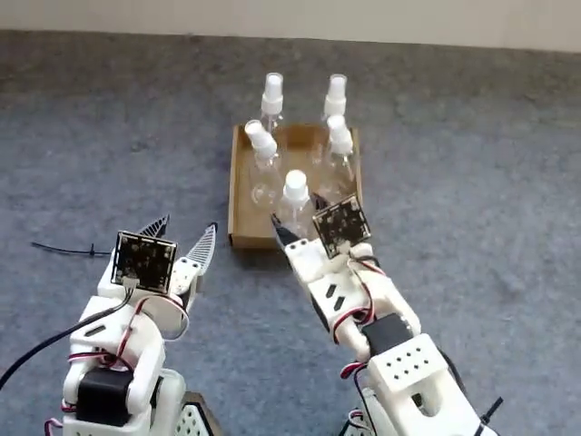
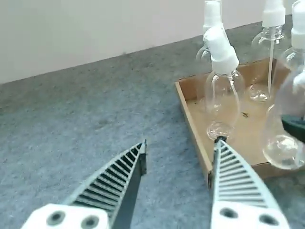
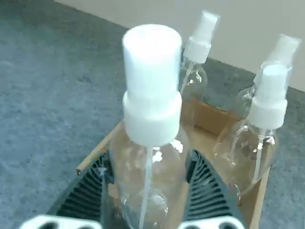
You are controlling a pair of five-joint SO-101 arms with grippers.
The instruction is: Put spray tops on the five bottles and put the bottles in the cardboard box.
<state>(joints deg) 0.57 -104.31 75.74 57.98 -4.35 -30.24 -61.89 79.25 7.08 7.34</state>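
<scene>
Here, right tool (image 3: 148, 164) pinching clear white-capped bottle (image 3: 151, 109), ribbed left tool (image 2: 181, 142) spread.

One bottle (image 1: 295, 202) stands at the cardboard box's (image 1: 239, 186) near end, four behind it.

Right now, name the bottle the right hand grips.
The bottle at the near edge of the cardboard box, inside the right hand; the others stand free.

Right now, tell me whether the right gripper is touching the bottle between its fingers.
Touching. The right wrist view shows the right gripper pressed against both sides of the bottle, with no gap visible on either side.
</scene>
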